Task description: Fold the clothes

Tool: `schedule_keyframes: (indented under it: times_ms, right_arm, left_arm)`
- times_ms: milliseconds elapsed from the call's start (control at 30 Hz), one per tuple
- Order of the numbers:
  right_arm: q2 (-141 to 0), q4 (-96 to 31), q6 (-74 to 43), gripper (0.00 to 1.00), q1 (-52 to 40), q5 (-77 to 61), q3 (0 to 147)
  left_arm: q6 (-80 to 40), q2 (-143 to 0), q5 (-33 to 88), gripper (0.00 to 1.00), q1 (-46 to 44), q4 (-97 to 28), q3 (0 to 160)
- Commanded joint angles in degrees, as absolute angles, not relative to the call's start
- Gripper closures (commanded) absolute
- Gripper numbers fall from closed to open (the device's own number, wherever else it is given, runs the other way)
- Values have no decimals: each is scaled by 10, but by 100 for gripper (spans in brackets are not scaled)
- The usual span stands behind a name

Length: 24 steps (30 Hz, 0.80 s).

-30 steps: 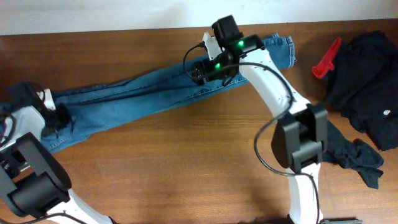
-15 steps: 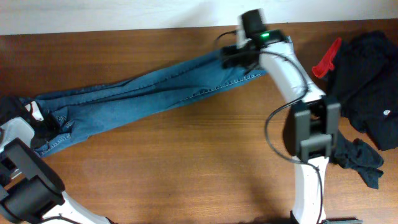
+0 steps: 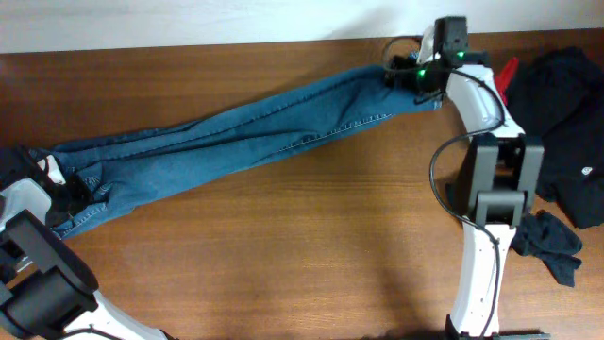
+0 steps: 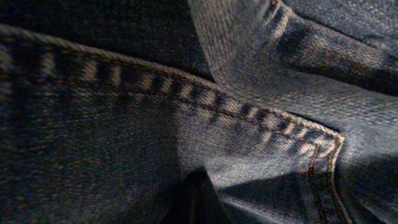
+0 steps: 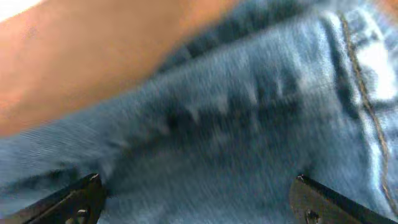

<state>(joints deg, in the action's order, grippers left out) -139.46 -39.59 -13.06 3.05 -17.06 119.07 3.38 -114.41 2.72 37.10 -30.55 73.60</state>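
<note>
The clothes, a pair of blue denim jeans [image 3: 245,142], lie stretched across the wooden table from the near left to the far right. My left gripper [image 3: 71,189] sits at their left end, shut on the denim. In the left wrist view the jeans [image 4: 124,124] with pale seam stitching fill the picture, and my left gripper [image 4: 198,205] shows only as a dark tip pinching the cloth. My right gripper [image 3: 415,77] hovers over the right end of the jeans. It is open, with its fingers [image 5: 78,199] spread wide above blurred denim [image 5: 236,112].
A black garment [image 3: 566,123] is heaped at the right edge, with a red object [image 3: 495,90] beside it. A dark blue cloth [image 3: 547,241] lies near the right arm's base. A pale wall runs along the table's far edge.
My right gripper has slid right along the jeans from their middle to their right end. My left gripper drew the left end further left earlier, and the jeans lie straighter.
</note>
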Motion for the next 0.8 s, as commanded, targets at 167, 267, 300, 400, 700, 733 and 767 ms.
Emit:
schedule_keyframes:
  times_ms: [167, 267, 300, 400, 700, 733, 767]
  right_arm:
    - [-1409, -504, -155, 0, 51, 98, 1192]
    - [-1409, -565, -171, 4, 84, 196, 1192]
    - [-1409, -580, -178, 4, 95, 213, 1192]
    - [-1406, -612, -183, 7, 130, 199, 1193]
    - [-1322, -655, -167, 4, 157, 175, 1193]
    - [-1312, -651, -145, 3, 156, 159, 1193]
    - [-1301, -647, -112, 1, 154, 132, 1193]
  left_arm:
    - [26, -1147, -13, 100, 383, -320, 721]
    - [26, -1147, -13, 100, 383, -319, 722]
    - [26, -1147, -13, 99, 384, -319, 722]
    - [26, -1147, -13, 99, 384, -319, 722]
    - [26, -1128, -9, 93, 384, -337, 731]
    - [26, -1124, -3, 90, 384, -339, 733]
    - [26, -1115, 14, 85, 384, -341, 738]
